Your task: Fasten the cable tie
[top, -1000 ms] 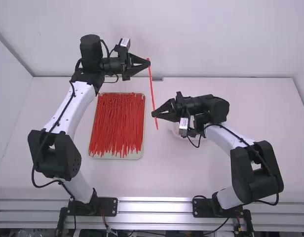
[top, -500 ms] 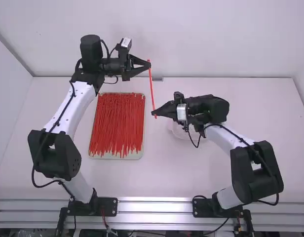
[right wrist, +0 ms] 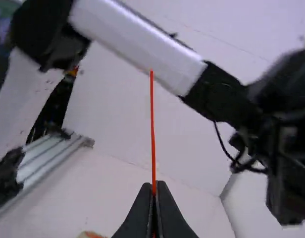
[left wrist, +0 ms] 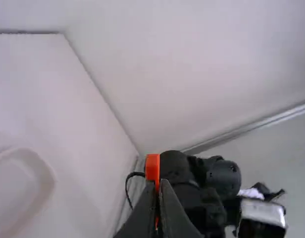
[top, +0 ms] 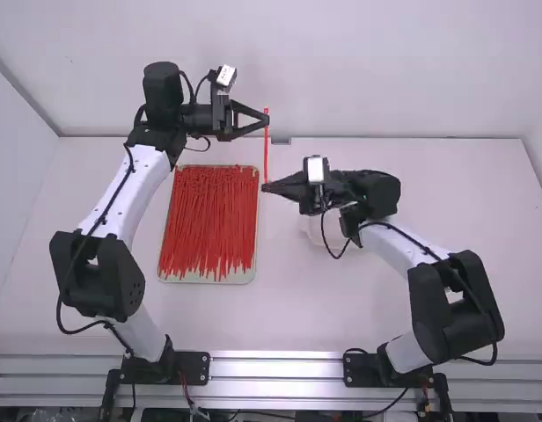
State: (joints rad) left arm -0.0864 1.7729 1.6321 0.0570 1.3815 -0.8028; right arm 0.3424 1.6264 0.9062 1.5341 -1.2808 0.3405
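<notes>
High view, nearest first: a tray (top: 205,280) of spare red ties (top: 209,220) lies on the tabletop (top: 341,299). By its far corner the right claw (top: 265,185) pinches the tail of one red cable tie (top: 265,145), held roughly level in the air. The left claw (top: 264,112) clamps its head end, likely steadying both ends for threading.
</notes>
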